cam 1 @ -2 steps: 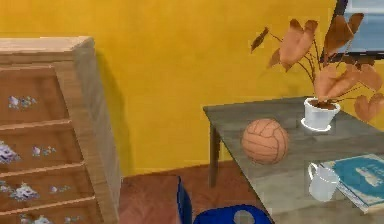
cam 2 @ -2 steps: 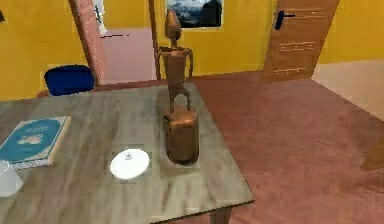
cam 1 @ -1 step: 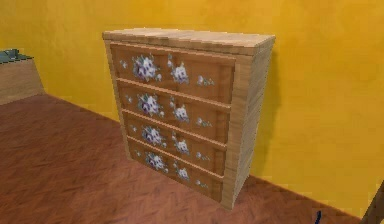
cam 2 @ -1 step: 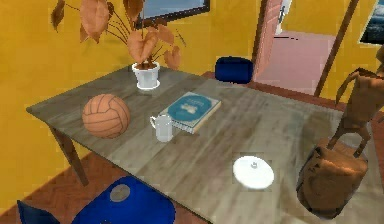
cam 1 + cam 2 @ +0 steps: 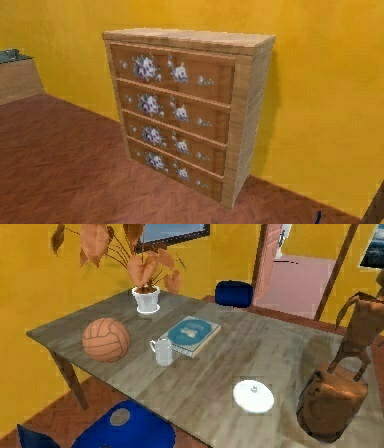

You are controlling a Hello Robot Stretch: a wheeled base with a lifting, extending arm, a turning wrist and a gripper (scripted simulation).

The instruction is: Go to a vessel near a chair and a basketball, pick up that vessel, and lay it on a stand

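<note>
Out on the arm side, a grey weathered wooden table (image 5: 300, 354) carries the stuff that matters: a small pale cup-like vessel (image 5: 162, 351) stands just right of an orange basketball (image 5: 105, 339) and just left of a flat blue book (image 5: 192, 334). That puts it in the table's left half, roughly midway between the near and far edges. A blue padded chair (image 5: 125, 432) sits at the near edge close by, so I reckon this is the vessel the task means, while the big brown thing (image 5: 328, 406) at the near right corner is a statue, not another candidate. The cup is upright, long axis vertical, and its handle looks to point left toward the ball. Honestly can't tell what state the gripper fingers are in. My guess for the coming move: the reach has to go far over the near edge and land left of the table's middle without bumping the ball. Ahead, a tall wooden four-drawer dresser with blue-white flower trim (image 5: 185, 110) stands against a yellow wall, maybe the stand.
</note>
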